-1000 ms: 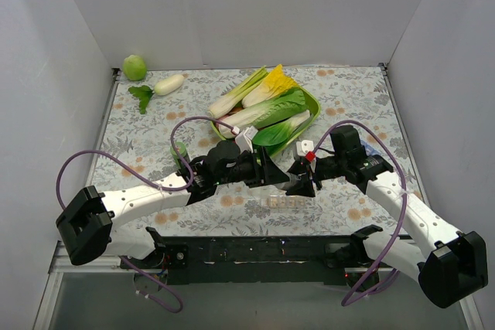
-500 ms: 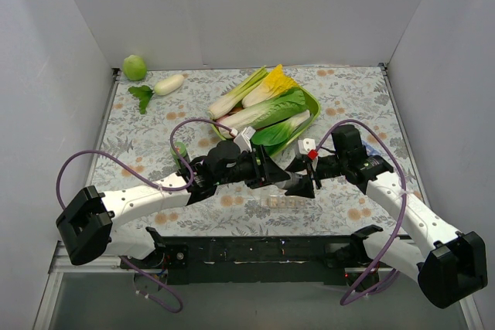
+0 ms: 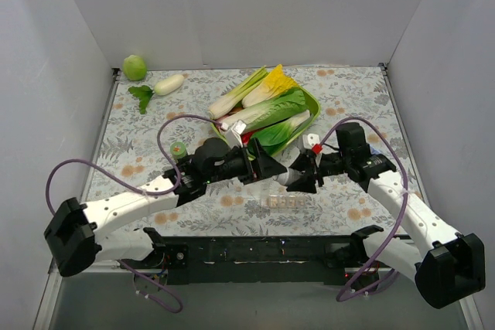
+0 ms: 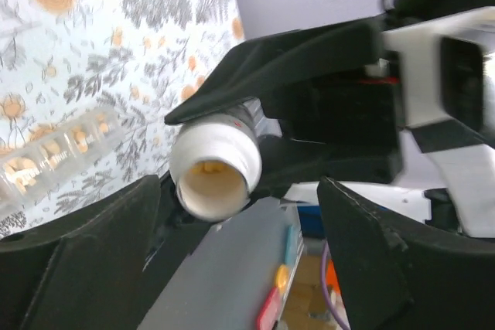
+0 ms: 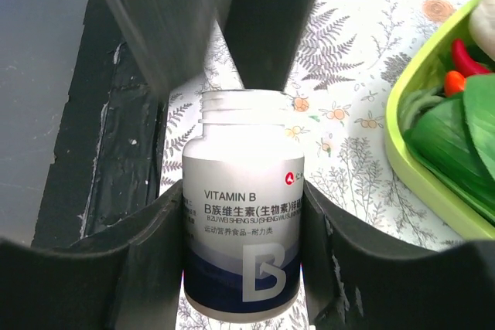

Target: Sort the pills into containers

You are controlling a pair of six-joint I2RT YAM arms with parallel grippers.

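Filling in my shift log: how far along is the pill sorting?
Done: the bottle is uncapped, and the compartment strip already holds some yellowish pills. In hand: the right fingers hold the bottle on its side, mouth facing the open left fingers. Left: more pills are visible inside the bottle.

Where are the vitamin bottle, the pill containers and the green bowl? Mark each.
vitamin bottle (image 5: 244,214): right wrist view, label.
containers (image 3: 284,202): top external view, middle compartment.
green bowl (image 5: 396,133): right wrist view, rim.
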